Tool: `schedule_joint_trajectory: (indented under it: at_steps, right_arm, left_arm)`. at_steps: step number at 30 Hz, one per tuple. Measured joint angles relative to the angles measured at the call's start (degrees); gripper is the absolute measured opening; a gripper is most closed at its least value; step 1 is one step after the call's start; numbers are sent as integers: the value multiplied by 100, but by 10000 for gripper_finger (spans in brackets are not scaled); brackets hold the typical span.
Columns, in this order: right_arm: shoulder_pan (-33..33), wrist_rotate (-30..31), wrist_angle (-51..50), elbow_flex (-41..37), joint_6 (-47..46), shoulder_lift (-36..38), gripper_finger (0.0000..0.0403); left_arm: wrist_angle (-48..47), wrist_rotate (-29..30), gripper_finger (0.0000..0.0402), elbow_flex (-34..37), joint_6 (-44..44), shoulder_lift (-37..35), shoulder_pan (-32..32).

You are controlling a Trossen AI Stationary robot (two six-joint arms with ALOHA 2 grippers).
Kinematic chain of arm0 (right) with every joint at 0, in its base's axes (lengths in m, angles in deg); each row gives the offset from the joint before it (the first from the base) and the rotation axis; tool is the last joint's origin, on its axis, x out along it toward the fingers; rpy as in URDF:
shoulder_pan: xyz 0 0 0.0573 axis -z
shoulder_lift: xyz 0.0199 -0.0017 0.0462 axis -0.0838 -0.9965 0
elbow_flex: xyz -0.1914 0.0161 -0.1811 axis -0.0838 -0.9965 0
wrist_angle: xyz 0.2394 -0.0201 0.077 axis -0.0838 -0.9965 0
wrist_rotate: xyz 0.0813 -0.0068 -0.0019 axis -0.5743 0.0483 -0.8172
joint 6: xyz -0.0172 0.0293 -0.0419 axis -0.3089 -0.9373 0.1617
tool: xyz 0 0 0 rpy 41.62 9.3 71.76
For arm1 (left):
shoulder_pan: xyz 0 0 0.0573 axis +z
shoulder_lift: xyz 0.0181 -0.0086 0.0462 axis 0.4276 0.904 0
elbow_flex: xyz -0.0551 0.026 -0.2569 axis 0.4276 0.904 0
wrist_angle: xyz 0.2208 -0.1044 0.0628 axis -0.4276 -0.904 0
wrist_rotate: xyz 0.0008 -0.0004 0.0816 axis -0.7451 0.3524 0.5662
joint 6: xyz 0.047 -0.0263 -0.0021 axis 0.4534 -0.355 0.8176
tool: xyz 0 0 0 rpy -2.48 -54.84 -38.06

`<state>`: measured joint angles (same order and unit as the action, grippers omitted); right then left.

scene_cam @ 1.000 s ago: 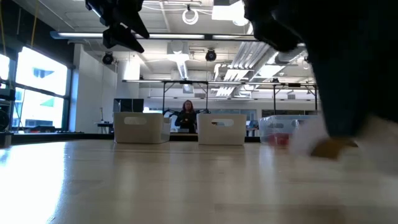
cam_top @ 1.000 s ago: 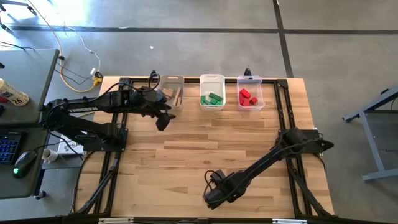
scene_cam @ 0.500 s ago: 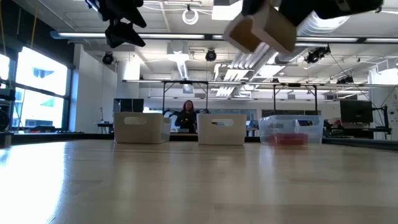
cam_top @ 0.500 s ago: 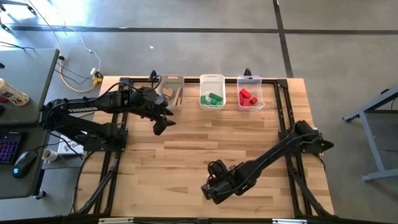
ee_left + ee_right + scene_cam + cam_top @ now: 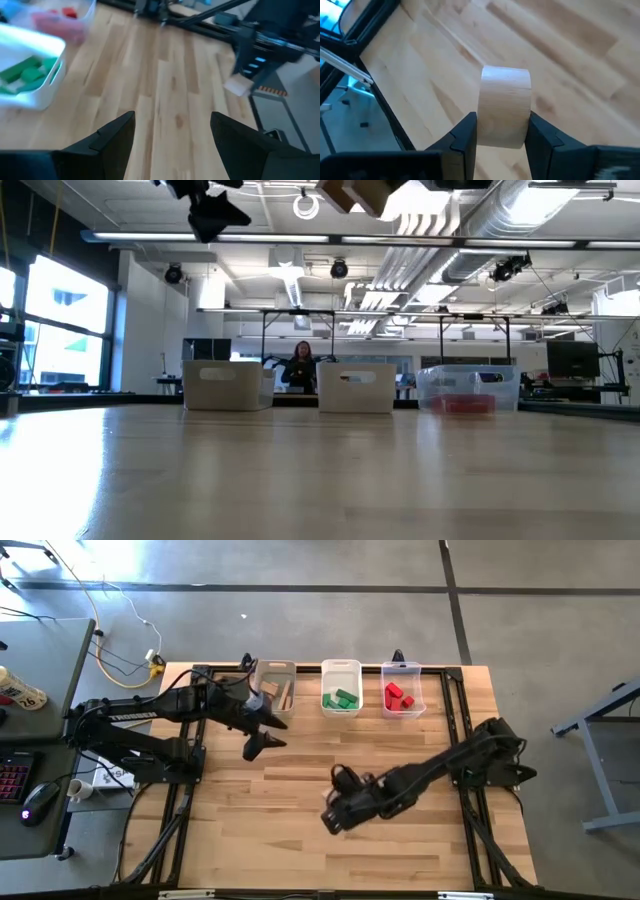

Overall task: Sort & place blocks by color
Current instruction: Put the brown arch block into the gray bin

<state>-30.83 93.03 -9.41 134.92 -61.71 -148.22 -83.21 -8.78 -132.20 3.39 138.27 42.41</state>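
We see a plain tan block (image 5: 504, 107) clamped in the right claw (image 5: 333, 819), now lifted well clear of the tabletop (image 5: 300, 840); a second ago that claw was low by the front edge. We judge the tan bin (image 5: 276, 680), far left of three, is its goal. The left claw (image 5: 258, 743) hangs spread and empty near that bin, having shifted only slightly.
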Motion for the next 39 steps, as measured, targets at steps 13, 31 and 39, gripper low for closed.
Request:
schedule_joint_trajectory:
  at_steps: [13, 31, 39]
  right_arm:
    - [1194, -821, 557, 0, 2286, 598, 101]
    - [2668, -2676, 1493, 0, 4751, 731, 101]
    - [3042, -3129, 2024, 0, 5657, 731, 101]
  left_arm:
    - [948, -227, 246, 0, 532, 0, -2]
    - [1887, -239, 245, 0, 240, 0, 3]
    - [1978, -234, 246, 0, 226, 0, 20]
